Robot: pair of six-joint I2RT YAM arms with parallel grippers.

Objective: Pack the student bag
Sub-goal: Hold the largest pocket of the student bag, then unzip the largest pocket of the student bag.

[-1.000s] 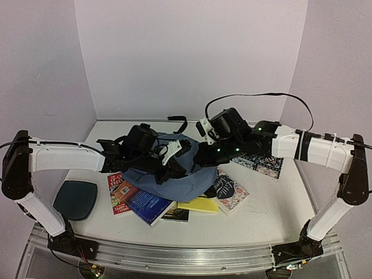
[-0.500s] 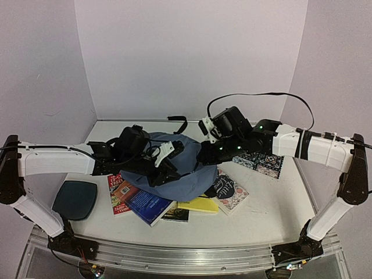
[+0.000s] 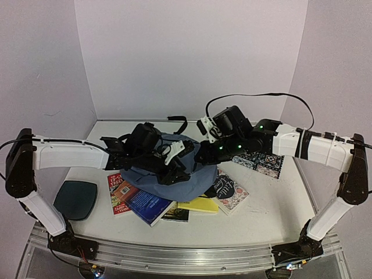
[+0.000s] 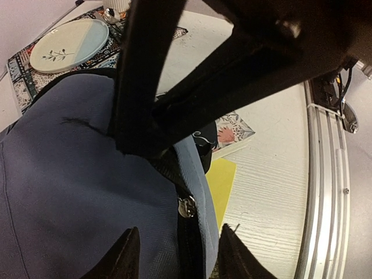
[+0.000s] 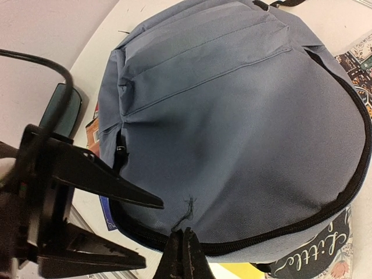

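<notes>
Slate-blue student bag (image 3: 196,182) lies domed at the middle of the desk (image 3: 273,203), over scattered books (image 3: 145,204). The right pincer (image 5: 183,244), shut, pinches a pucker of fabric beside the zipper (image 4: 186,207), apparently to steady the shell. The left pincer (image 4: 177,256), partly open and empty, straddles that zipper edge, seemingly seeking the pull.

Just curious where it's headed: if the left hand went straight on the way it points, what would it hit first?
The student bag: the open left hand aims at its zippered edge, with the zipper pull right ahead. It looks close, though depth is hard to judge.
</notes>
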